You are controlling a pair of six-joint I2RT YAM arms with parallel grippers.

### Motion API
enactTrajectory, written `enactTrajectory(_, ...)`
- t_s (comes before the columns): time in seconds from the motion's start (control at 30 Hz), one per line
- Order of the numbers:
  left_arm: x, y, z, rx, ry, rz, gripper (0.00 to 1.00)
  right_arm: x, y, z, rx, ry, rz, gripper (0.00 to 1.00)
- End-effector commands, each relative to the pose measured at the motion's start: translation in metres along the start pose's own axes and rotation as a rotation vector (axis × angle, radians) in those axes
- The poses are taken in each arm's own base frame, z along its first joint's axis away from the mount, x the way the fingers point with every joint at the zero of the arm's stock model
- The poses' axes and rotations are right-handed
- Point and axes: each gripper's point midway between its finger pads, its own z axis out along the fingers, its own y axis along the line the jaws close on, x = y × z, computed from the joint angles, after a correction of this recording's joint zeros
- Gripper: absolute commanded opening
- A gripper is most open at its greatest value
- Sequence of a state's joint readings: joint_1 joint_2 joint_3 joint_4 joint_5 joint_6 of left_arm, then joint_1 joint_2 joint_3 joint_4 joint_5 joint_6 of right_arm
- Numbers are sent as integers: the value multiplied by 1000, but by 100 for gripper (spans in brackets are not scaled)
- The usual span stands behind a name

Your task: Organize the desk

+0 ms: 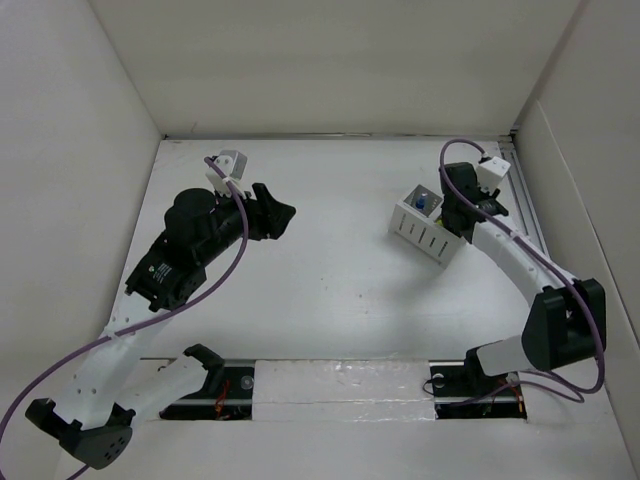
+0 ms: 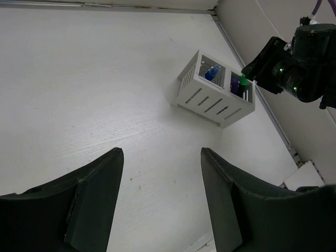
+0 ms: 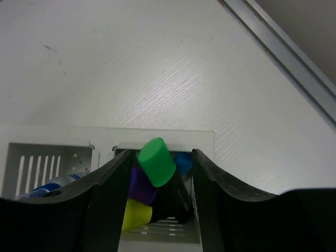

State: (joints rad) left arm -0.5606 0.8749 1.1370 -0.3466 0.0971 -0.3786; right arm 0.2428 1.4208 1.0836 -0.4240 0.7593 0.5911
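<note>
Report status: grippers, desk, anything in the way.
Left gripper open, empty. Right gripper open above organiser, green-capped marker between jaws. Desk: no loose items, nothing blocking.

**One organiser [image 1: 422, 232], five markers on one counter [image 1: 330, 290]**
The white slatted organiser has two compartments: four markers show in one – green cap [image 3: 156, 161], purple cap [image 3: 140, 186], yellow cap [image 3: 136, 215], blue cap [image 3: 182, 161] – and one blue marker [image 3: 47, 188] in the other. Two robot arms: left arm [image 1: 190, 240], right arm [image 1: 510, 255].

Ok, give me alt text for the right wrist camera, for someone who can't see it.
The right claw hangs open over a compartment of a white slotted organiser, its fingers either side of a green-capped marker that stands among a purple cap, a yellow cap and a blue cap. The white desk stretches beyond.
</note>
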Motion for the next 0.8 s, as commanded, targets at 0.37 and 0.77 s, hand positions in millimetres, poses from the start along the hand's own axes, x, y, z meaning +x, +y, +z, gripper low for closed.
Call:
enactTrajectory(0.37,-51,-29,-7,90,-132,8,57,-56,58,-147,-577,-48,89,6)
enactTrajectory(0.77,-79,-22,-17,8,-215,-17,67,45,101,-375,-1521,282,-209,19)
